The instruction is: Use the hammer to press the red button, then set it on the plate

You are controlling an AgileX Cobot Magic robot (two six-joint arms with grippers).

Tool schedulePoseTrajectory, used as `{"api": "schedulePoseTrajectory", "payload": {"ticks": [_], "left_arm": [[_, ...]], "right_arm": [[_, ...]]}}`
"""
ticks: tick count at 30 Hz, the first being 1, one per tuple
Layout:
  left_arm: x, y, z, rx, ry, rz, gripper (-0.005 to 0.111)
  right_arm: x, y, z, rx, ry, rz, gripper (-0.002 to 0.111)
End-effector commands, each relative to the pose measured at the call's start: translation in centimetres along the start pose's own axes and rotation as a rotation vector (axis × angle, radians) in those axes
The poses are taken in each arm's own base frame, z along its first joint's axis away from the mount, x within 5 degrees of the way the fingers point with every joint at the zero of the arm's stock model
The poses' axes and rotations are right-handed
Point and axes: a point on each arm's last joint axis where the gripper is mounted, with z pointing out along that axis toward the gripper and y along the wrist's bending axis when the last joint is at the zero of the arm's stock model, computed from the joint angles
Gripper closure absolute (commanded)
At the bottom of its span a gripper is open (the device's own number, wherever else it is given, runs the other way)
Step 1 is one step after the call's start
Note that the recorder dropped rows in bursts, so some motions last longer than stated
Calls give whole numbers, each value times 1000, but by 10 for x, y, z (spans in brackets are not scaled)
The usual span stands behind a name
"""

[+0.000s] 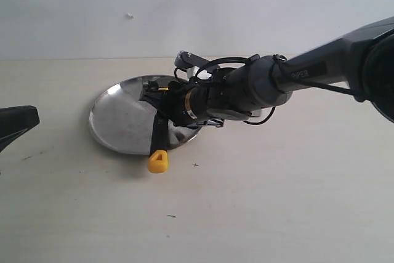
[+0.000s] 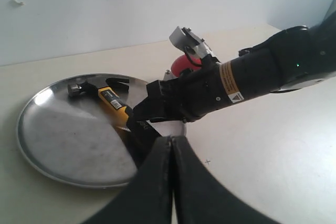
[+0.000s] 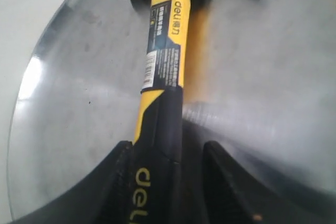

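The hammer (image 1: 158,133) lies across the silver plate (image 1: 117,121), its dark head (image 2: 79,88) on the far part and its yellow end (image 1: 157,162) sticking out over the near rim. My right gripper (image 3: 167,148) straddles the black handle (image 3: 165,56). One finger lies against the grip and the other stands off with a gap, so it is open. The red button (image 2: 181,65) peeks out behind the right arm; the exterior view hides it. My left gripper (image 2: 172,139) hovers shut and empty near the plate's edge (image 2: 58,135).
The right arm (image 1: 289,78) reaches in from the right over the pale wooden table (image 1: 277,201) and covers the plate's right side. The left gripper (image 1: 17,122) shows at the left edge. A white wall stands behind.
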Motion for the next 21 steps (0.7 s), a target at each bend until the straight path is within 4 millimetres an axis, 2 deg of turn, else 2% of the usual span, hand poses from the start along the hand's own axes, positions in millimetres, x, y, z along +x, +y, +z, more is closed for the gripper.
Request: {"api": "schedulePoseTrajectory", "payload": {"ticks": [1, 4, 8, 11, 15, 16, 21], "left_arm": [[1, 0, -1, -3, -3, -2, 107], [1, 0, -1, -3, -3, -2, 107], [1, 0, -1, -3, -3, -2, 107], [1, 0, -1, -3, -3, -2, 107], [1, 0, -1, -3, -3, -2, 107], [1, 0, -1, -3, -3, -2, 107], [1, 0, -1, -3, -3, -2, 107]], "right_arm": [[-18, 16, -20, -29, -52, -64, 62], [-34, 33, -46, -64, -106, -93, 62], [-52, 48, -95, -86, -179, -170, 64], [-56, 48, -133, -62, -217, -302, 78], [-48, 38, -182, -20, -238, -423, 105], [-45, 34, -190, -16, -238, -431, 108], [-14, 14, -230, -77, -227, -482, 108]]}}
